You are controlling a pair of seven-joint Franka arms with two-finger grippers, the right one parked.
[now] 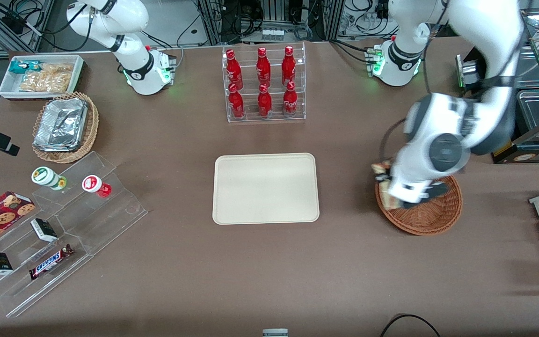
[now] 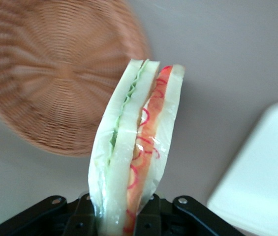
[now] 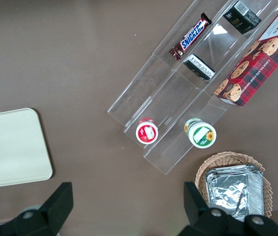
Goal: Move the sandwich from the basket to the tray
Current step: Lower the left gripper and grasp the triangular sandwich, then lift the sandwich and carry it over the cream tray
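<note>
- The fingers (image 2: pixel 82 216) of the gripper (image 2: pixel 116 219) pinch the sandwich (image 2: pixel 136 147) at its base, one on each side.
- The sandwich stands lifted above the basket's (image 1: pixel 431 220) rim.
- The tray (image 1: pixel 265 188) lies bare, well apart toward the parked arm.

The whole tabletop (image 1: pixel 180 262) is being viewed from high in front. The gripper (image 2: pixel 121 216), clamping the sandwich (image 2: pixel 136 147), is being filmed closely from its wrist. The tray (image 1: pixel 265 188) is being shared by all views.
</note>
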